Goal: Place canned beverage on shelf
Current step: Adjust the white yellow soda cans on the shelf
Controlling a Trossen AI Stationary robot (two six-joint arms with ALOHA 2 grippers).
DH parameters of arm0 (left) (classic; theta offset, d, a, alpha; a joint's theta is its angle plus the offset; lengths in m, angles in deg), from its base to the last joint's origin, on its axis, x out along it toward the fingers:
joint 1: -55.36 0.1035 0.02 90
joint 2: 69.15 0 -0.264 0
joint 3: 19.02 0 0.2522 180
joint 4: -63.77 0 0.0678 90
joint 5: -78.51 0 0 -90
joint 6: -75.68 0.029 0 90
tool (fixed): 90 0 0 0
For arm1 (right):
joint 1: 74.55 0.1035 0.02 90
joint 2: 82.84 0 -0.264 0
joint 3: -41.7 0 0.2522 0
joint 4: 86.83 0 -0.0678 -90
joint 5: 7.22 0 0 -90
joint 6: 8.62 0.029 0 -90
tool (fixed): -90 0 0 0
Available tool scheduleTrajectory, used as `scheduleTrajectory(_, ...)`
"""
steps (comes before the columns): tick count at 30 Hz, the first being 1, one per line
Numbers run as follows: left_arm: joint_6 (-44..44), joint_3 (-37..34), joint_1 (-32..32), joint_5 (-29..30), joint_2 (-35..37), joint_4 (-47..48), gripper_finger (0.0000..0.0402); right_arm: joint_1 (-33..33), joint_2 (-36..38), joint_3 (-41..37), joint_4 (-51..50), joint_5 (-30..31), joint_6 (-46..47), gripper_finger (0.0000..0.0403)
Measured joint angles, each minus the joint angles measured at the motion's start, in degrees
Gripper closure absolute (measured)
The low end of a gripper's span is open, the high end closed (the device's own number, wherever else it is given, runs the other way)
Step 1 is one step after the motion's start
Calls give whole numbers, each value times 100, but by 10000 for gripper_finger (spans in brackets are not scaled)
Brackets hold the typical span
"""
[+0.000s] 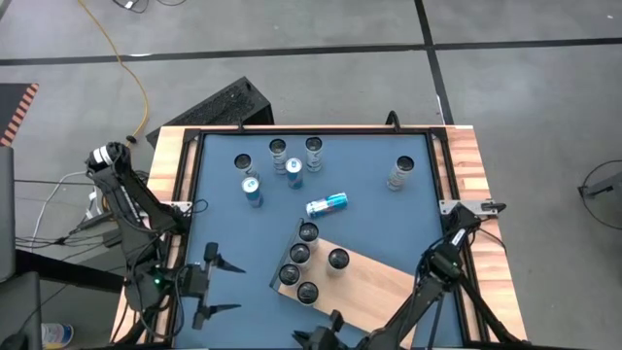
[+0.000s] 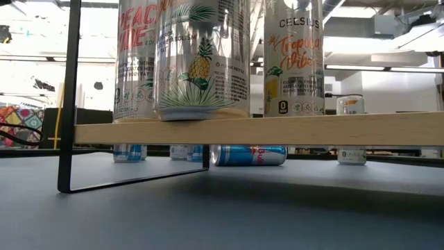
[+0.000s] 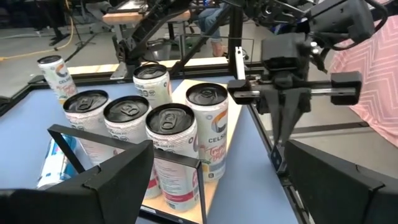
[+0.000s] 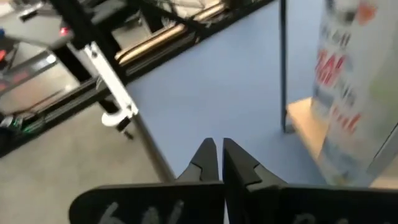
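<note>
Canned beverages: five upright, clustered at one end of the shelf (image 1: 364,282), leaving board free; one blue can (image 1: 327,203) on its side on the bench (image 1: 389,219); right gripper (image 4: 217,158) pinched together, empty; left gripper (image 1: 225,285) spread apart, waiting.

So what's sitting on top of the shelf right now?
Five upright Celsius cans crowd one end of the shelf; the rest is bare wood. Its far corner is hidden by the right arm.
</note>
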Motion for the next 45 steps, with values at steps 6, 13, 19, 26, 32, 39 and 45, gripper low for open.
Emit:
scheduleTrajectory(6, -53, 0, 0, -20, 1, 3, 54, -137, 2, 2, -299, 139, -45, 401)
scheduleTrajectory(13, -62, 0, 0, -20, 2, 9, 54, -237, 4, 2, -794, 180, 173, 403)
scheduleTrajectory(19, -36, 0, 0, -17, 2, 11, 54, -217, 4, 2, -1205, 193, 575, 403)
scheduleTrajectory(26, -24, 0, 0, -13, 2, 11, 54, -176, 4, 2, -1539, 227, 1010, 403)
scheduleTrajectory(32, -23, 0, 0, -10, 2, 11, 54, -183, 4, 2, -1761, 259, 1344, 403)
scheduleTrajectory(39, -51, 0, 0, -19, 2, 11, 54, -187, 4, 2, -1972, 259, 1576, 403)
scheduleTrajectory(45, -57, 0, 0, -22, 2, 11, 54, -187, 4, 2, -2274, 257, 1982, 403)
